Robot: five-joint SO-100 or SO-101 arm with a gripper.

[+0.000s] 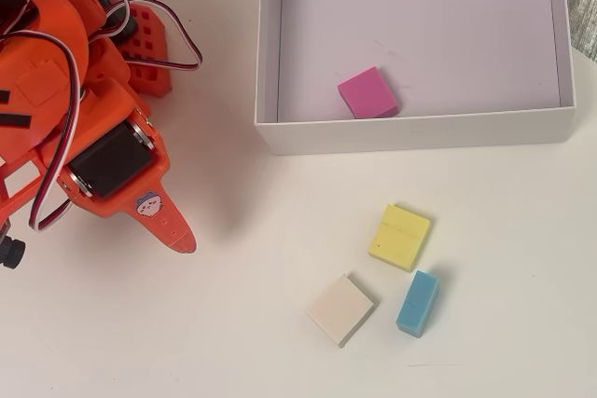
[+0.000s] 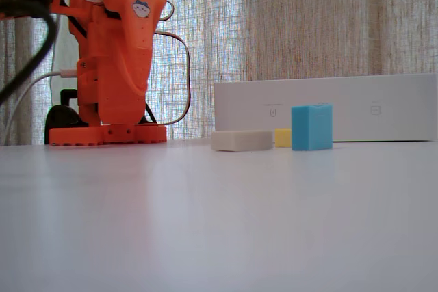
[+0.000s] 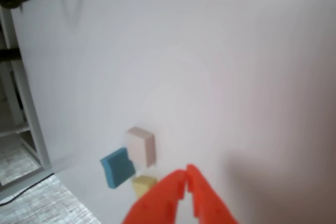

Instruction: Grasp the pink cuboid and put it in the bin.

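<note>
Resting inside bin [image 1: 415, 132]: pink cuboid [image 1: 367, 93] | pincer [image 3: 187, 176] tips together, empty | cartoon-face sticker [image 1: 147, 203], no legible writing

No words, numbers or brand names can be read anywhere. The orange arm [image 1: 112, 137] carries a small round cartoon-face sticker [image 1: 146, 203] near its gripper in the overhead view; the same sticker [image 2: 141, 8] shows in the fixed view, with no lettering on it. The bin's white outer wall [image 2: 328, 107] bears two tiny grey printed symbols [image 2: 273, 111], too small to make out. The blocks on the table are plain, with no markings.
</note>
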